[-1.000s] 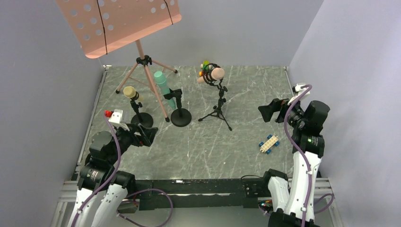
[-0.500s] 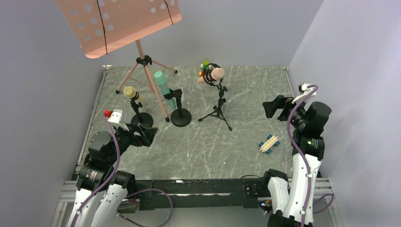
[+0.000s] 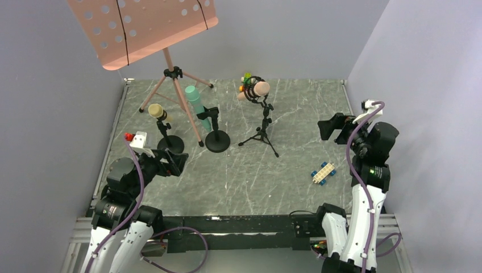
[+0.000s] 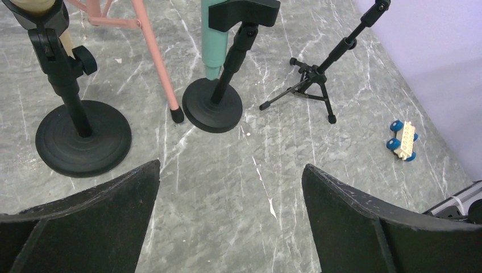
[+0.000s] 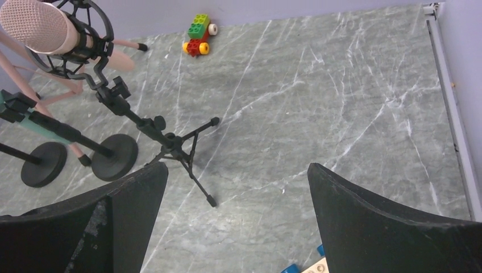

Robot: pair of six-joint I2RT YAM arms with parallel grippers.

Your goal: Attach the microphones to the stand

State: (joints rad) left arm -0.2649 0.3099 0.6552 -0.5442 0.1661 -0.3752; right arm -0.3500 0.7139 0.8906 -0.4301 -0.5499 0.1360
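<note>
Showing left hand (image 3: 174, 164) and right hand (image 3: 328, 127) spread wide, empty | yellow microphone (image 3: 156, 110), teal microphone (image 3: 196, 103) and pink microphone (image 3: 260, 89) each held in stands (image 3: 217, 141) on the tabletop (image 3: 295, 108) | likely light, stiff, slick plastic; grasp mid-body, not tail

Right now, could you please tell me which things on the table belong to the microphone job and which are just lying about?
For the job: teal microphone, yellow microphone, pink microphone, left disc stand, middle disc stand, tripod stand.
Lying about: music stand, cream toy car, green-and-red toy car.
</note>
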